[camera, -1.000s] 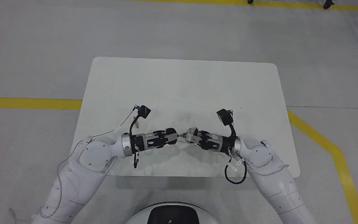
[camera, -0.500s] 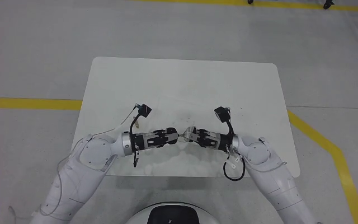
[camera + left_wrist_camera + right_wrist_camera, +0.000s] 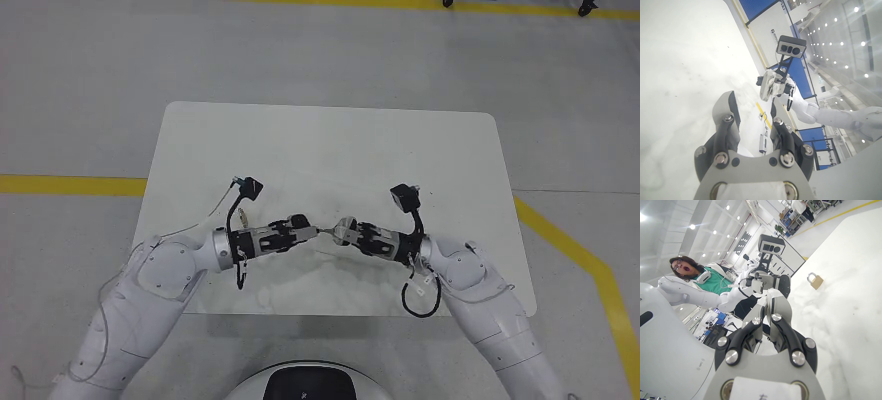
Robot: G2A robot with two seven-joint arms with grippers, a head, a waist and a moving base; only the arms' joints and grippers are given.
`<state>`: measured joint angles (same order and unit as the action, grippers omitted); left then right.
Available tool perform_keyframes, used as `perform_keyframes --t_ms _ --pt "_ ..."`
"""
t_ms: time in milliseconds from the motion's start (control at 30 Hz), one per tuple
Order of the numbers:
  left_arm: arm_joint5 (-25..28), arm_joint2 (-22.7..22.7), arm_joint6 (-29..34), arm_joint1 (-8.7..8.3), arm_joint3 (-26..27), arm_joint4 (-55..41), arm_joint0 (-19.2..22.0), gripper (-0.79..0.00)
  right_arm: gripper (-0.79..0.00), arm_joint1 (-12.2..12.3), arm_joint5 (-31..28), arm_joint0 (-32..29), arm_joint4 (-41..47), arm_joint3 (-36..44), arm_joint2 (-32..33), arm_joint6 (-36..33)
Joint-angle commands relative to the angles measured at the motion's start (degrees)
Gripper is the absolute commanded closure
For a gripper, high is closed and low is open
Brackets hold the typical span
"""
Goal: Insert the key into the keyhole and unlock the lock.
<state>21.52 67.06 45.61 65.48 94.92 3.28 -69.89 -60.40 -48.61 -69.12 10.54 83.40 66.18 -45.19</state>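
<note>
A brass padlock (image 3: 815, 281) with a silver shackle lies flat on the white table (image 3: 330, 150), off to one side of both grippers. My right gripper (image 3: 769, 295) is shut, its taped pads pressed together; in the top view a thin grey sliver, apparently the key (image 3: 324, 233), pokes from its tips. The right gripper (image 3: 343, 233) and left gripper (image 3: 306, 229) face each other tip to tip over the table's near middle. My left gripper (image 3: 753, 100) is open with nothing between its fingers, and the right gripper (image 3: 766, 89) hangs just beyond them.
The table top (image 3: 687, 56) bears only faint smudges around the arms. Its near edge (image 3: 330, 312) runs just under both forearms. A person in a green top stands behind the left arm, touching nothing on the table.
Both grippers have shifted a little farther from the table's near edge, still tip to tip. Both wrists have turned slightly. The left gripper has opened and the right has shut.
</note>
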Motion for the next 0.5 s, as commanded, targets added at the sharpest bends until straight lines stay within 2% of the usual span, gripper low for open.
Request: perform_keyframes --t_ms 0,100,300,400,467 --pt "0.4 2.3 -1.2 -0.47 1.2 2.7 -1.3 -0.785 0.0 0.2 -1.7 -0.7 -0.2 0.0 1.6 2.1" --pt "1.1 7.5 -2.0 -1.65 4.0 9.5 -4.8 -0.785 0.0 0.5 -3.6 -2.2 -1.6 0.4 4.6 6.0" --pt "2.1 19.7 -5.9 -3.66 9.3 19.4 -16.7 -0.785 0.0 0.8 -5.8 -5.5 -5.7 2.1 9.4 13.3" --pt "1.5 24.4 -10.5 -4.19 10.1 27.9 -23.2 -0.785 0.0 0.8 -5.0 -6.2 -7.4 2.9 10.1 15.2" --pt "0.7 25.7 -14.7 -4.2 9.3 31.1 -26.3 -0.785 0.0 0.8 -5.0 -6.2 -7.4 2.9 10.1 15.2"
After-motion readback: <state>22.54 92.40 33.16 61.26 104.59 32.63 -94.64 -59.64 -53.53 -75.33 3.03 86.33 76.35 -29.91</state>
